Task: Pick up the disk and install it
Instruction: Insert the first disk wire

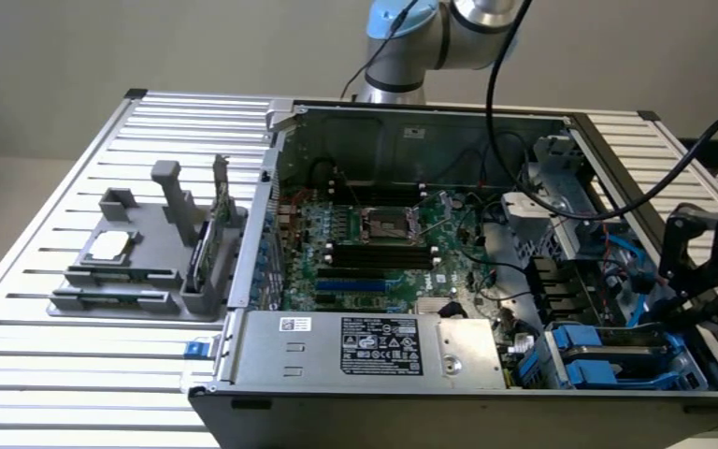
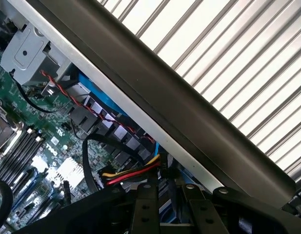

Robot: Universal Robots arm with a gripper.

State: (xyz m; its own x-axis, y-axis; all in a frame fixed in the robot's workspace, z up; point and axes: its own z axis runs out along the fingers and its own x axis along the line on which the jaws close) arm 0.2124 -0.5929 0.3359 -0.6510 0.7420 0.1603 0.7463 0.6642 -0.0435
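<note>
I have the gripper (image 1: 681, 318) at the corner of the case (image 1: 459, 416) on the exterior view's right, just above the disk (image 1: 627, 354) lying low inside. The jaws stand part open. I judge this the grasping step; it needs the jaws to close on the cable between them.

Green board (image 1: 372, 245); blue rails (image 1: 583, 342) on disk (image 1: 621, 361); silver box (image 1: 466, 348), black-white label (image 1: 380, 346); grey fixture (image 1: 122, 281); ribbed silver table (image 1: 85, 374); red, yellow wires (image 2: 130, 173); black cables (image 1: 494, 94).

Black gripper (image 2: 170, 207) near green motherboard (image 2: 48, 146), red and yellow cables (image 2: 133, 173), grey case wall (image 2: 155, 92), slatted table (image 2: 228, 53) beyond
</note>
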